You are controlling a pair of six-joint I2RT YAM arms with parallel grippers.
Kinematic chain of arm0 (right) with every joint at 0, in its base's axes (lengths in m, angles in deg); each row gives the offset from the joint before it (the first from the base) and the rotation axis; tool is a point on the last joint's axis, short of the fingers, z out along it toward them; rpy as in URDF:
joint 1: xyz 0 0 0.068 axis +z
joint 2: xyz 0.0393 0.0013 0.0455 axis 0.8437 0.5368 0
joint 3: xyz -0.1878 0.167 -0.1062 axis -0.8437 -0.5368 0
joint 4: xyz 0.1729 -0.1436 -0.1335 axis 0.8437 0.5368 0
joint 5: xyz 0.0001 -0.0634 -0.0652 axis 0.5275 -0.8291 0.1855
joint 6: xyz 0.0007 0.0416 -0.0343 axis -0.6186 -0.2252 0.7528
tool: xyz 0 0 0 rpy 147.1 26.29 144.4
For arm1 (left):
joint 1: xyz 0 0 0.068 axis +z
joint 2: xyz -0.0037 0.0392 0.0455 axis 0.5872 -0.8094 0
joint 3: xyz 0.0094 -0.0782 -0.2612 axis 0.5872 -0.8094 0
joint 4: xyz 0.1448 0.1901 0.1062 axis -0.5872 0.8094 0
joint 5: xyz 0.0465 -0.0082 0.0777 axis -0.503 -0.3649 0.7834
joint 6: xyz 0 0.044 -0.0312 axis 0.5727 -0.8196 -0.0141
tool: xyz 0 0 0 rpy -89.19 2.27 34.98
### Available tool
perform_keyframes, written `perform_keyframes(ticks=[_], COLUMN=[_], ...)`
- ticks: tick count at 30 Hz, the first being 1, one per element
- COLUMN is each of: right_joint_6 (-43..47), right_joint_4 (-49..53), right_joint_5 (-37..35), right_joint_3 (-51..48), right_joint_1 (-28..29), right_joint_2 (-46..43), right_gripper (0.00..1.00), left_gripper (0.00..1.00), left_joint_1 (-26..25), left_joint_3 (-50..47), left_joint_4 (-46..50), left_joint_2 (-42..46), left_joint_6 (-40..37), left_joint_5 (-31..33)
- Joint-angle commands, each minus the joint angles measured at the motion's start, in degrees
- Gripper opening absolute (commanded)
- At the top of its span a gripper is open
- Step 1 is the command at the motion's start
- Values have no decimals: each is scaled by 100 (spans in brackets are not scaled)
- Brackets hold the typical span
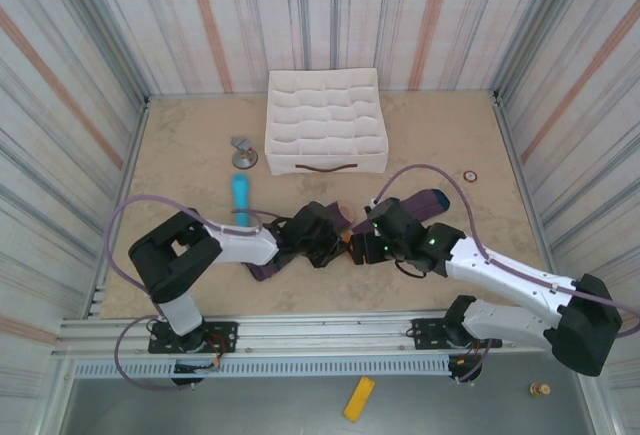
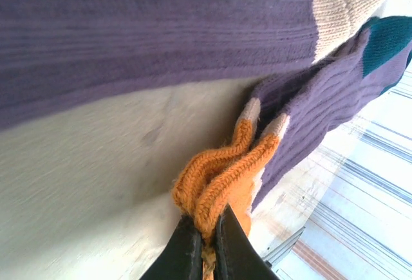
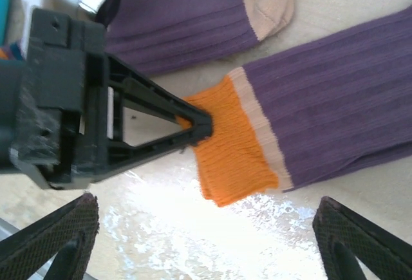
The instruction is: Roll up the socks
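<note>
Where the two arms meet near the front edge of the table (image 1: 180, 145), two purple knit socks lie side by side. The first, the orange-cuffed sock (image 3: 322, 100), has a pale band behind its cuff and a dark teal toe. Its toe end reaches back and to the right. The second, the tan-toed sock (image 2: 161, 29), lies just beside it, and part of it sits under the left arm.

The left gripper (image 2: 207, 225) has its jaws clenched on the bunched orange cuff. The right gripper (image 3: 206, 235) hangs just above that same cuff with its jaws spread wide and released, touching nothing.

One white organiser box (image 1: 325, 120) stands at the back centre of the table. It is divided into many small cells, and all of them look white inside. One light blue cylinder (image 1: 241, 198) lies between the box and the left arm. One small grey metal piece (image 1: 243, 152) sits just behind the cylinder. One small ring (image 1: 470, 176) lies to the right, well apart from the socks.

Striped walls (image 1: 100, 55) close the table on the left, back and right. Bare table shows on both sides of the box and along the far left and far right.
</note>
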Motion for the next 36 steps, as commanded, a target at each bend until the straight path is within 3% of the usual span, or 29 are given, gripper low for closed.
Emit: perform_keyframes(ticks=[1,7,14,24,32,36], right_joint_6=[448,720,1062,1235,1253,1277], right_joint_4=[-234,-725,-1321,-1793,-2043,-2072], right_joint_5=[-644,-1127,-1044,-1110,-1353,-1577], right_joint_3=[-237,-402,-273,-266,-267,-227], right_joint_1=[347,1074,1534,1606,1642,1641], right_joint_2=[71,401,1117,1823,2101,2268], right_gripper=[86,79,71,61,59,51], left_gripper=[0,0,0,0,0,0], left_joint_1=[132,250,261,182,183,180], left_joint_3=[-240,-115,-325,-445,-397,-368], left_joint_4=[597,1736,1407,971,902,912], left_joint_2=[438,1093,1026,722,681,681], left_joint_6=[249,90,430,827,943,937], left_joint_5=[16,200,77,-22,-86,-139])
